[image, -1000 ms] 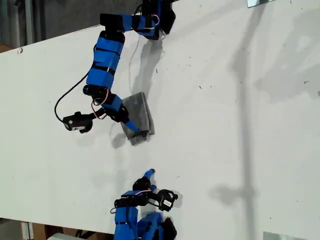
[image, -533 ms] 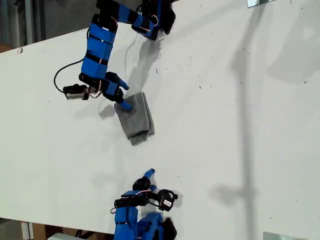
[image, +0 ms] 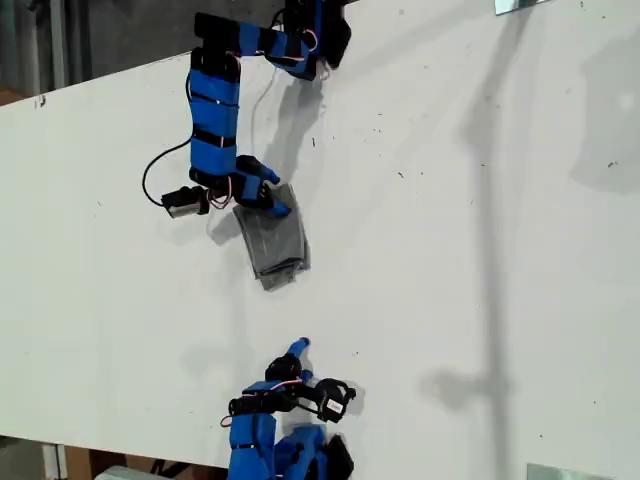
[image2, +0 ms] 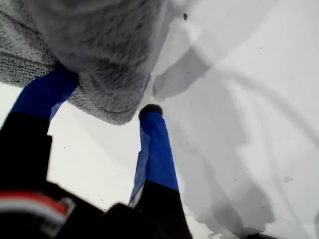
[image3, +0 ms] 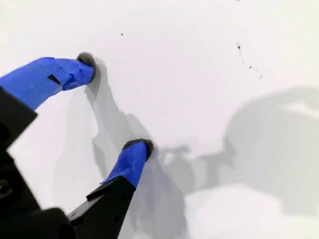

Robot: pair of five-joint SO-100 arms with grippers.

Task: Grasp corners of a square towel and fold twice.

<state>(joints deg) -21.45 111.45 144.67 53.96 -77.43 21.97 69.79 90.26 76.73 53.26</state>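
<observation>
The towel [image: 272,238] lies folded into a narrow grey bundle on the white table [image: 450,250], a little toward the exterior view's left of the middle; its shape and place match the picture from 0.5 s ago. My first gripper [image: 272,205] has shifted since then toward the exterior view's right and now sits over the towel's far end, nearest the arm's base. In the first wrist view the towel [image2: 94,50] fills only the upper left, and the gripper [image2: 107,94] has its 2 fingers spread apart: 1 finger [image2: 42,94] goes under the cloth's edge, the other [image2: 157,144] lies just beside the edge on bare table.

My second gripper [image3: 114,102] rests at the near edge of the exterior view, well apart from the towel, fingers spread with nothing between them, unmoved.

The table toward the exterior view's right of the towel is open white surface with only faint shadows.
</observation>
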